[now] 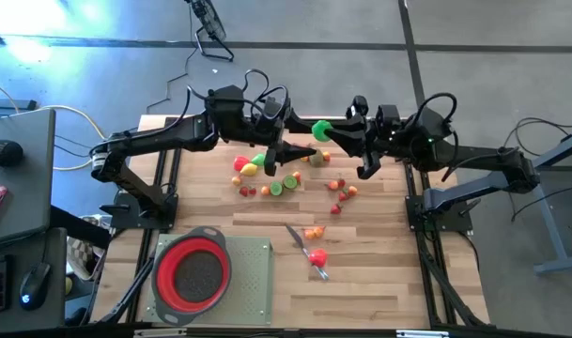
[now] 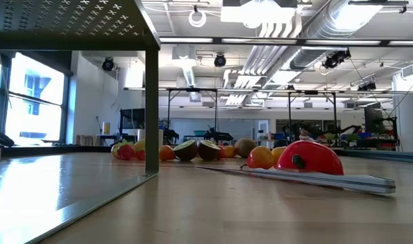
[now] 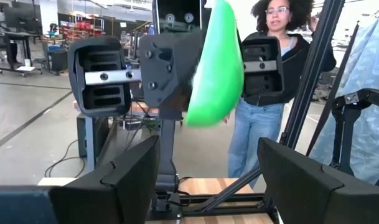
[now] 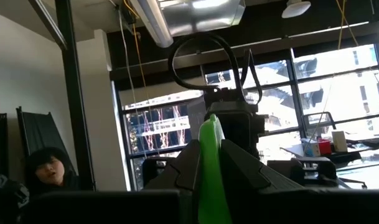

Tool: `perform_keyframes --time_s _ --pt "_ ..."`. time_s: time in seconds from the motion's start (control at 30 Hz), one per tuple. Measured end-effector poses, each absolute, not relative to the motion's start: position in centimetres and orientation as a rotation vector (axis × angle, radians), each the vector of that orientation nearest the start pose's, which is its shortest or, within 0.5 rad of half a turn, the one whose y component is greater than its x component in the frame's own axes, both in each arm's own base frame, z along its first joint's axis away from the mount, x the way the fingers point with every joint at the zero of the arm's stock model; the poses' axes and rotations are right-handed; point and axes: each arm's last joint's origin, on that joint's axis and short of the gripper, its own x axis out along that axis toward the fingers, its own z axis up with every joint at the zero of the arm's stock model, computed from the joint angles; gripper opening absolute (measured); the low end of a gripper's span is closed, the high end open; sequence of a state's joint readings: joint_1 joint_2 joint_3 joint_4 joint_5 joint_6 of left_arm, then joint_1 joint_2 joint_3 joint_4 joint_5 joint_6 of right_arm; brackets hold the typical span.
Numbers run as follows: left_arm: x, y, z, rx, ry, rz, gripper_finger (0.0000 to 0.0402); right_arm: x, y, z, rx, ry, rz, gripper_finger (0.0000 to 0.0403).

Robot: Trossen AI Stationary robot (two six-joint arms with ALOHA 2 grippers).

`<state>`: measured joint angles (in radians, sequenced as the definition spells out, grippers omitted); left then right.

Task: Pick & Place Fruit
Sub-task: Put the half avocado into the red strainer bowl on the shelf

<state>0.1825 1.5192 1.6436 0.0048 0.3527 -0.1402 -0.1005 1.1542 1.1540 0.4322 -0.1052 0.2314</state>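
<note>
Pinching a green fruit point(image 4: 209, 168), perhaps a leaf, right hand point(image 1: 334, 132) faces wide-open, empty left hand point(image 1: 287, 143).

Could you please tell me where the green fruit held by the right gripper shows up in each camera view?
High view: green fruit top centre, between the arms, above the table's far edge.
Low view: not in it.
Left wrist view: large, upper centre.
Right wrist view: thin green sliver, bottom centre.
Shared landmark: the right gripper clamping it.

Wood-plank table point(image 1: 379, 282) — glossy plastic fruit point(image 2: 260, 157)
</note>
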Motion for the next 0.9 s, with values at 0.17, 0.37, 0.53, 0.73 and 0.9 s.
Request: perform_keyframes --time_s 0.17,0.37,0.53,0.73,0.9 --pt "33.2 5.1 46.9 -0.105 -0.112 -0.185 0.0264 24.6 -2.2 44.3 0.191 -0.403 0.052 0.0038" --pt "33.2 5.1 46.9 -0.104 -0.11 -0.202 0.0264 25.2 -2.1 43.8 0.207 -0.374 0.057 0.0038" --pt "33.2 5.0 46.9 -0.109 -0.103 -0.201 0.0264 26.3 -2.2 43.0 0.225 -0.337 0.059 0.0038" --pt "33.2 5.0 46.8 -0.13 -0.095 -0.202 0.0264 26.5 -2.2 43.0 0.227 -0.352 0.06 0.0038" --pt "33.2 5.0 46.8 -0.13 -0.095 -0.201 0.0264 26.5 -2.2 43.1 0.226 -0.362 0.062 0.0038"
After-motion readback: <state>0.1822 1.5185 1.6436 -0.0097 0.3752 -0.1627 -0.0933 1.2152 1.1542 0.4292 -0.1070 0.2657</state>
